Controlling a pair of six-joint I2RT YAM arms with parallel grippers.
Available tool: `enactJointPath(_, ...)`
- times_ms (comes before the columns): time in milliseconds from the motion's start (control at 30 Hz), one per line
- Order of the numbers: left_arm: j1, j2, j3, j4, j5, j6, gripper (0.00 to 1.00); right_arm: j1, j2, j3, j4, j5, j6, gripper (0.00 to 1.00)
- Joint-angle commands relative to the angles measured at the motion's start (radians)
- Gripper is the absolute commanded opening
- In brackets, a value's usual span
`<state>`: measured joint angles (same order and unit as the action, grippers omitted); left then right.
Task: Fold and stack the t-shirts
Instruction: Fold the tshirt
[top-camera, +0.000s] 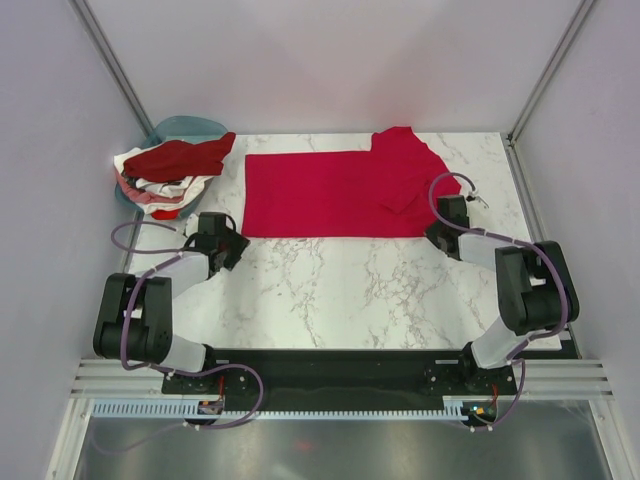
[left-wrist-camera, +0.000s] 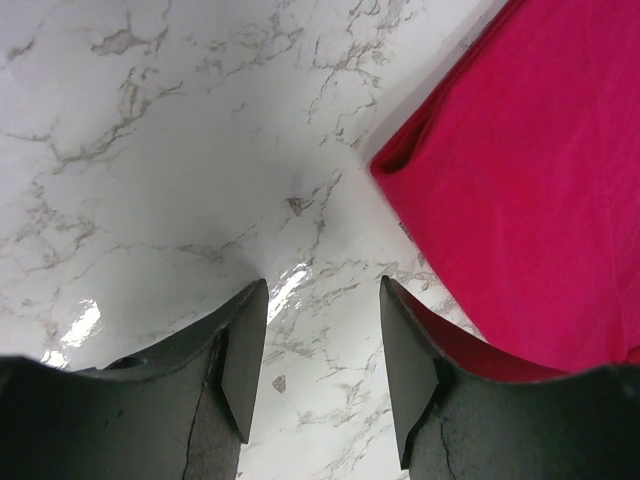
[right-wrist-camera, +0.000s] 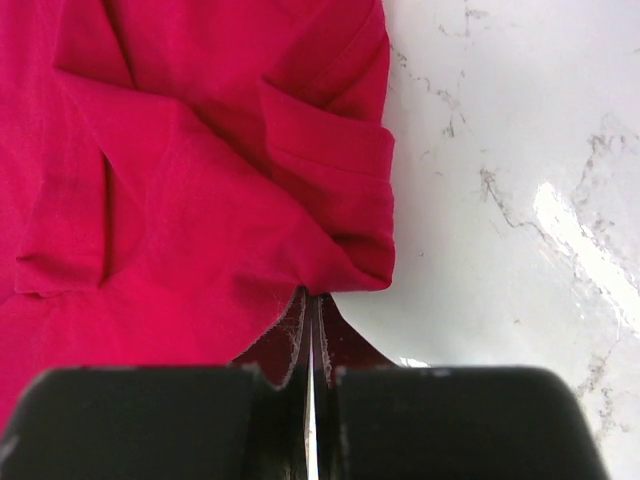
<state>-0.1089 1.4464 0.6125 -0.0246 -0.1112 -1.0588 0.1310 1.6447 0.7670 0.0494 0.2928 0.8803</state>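
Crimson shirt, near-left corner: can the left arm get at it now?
Probably yes. The left arm's jaws stand open and empty over bare marble right beside the shirt's corner, with nothing between.

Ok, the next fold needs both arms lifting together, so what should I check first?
1. Right fingers shut on crimson t-shirt, near edge: ok.
2. Left fingers open: ok.
3. Left fingers over cloth: not ok; bare table below, shirt corner beside them.
4. Shirt flat: not ok; bunched near the right fingers.
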Motion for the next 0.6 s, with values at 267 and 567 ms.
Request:
enactJointPath(267,-0.002,0.115,0.058,0.129,-0.067,-0.064,0.56,-0.004,-0.091,-0.061,0.026,-0.064,0.032,0.0)
enactJointPath(567,-0.002,0.244,0.15,0.129,-0.051,-0.073,0.25,-0.004,-0.163,-0.083,0.027,-0.08,0.043,0.0)
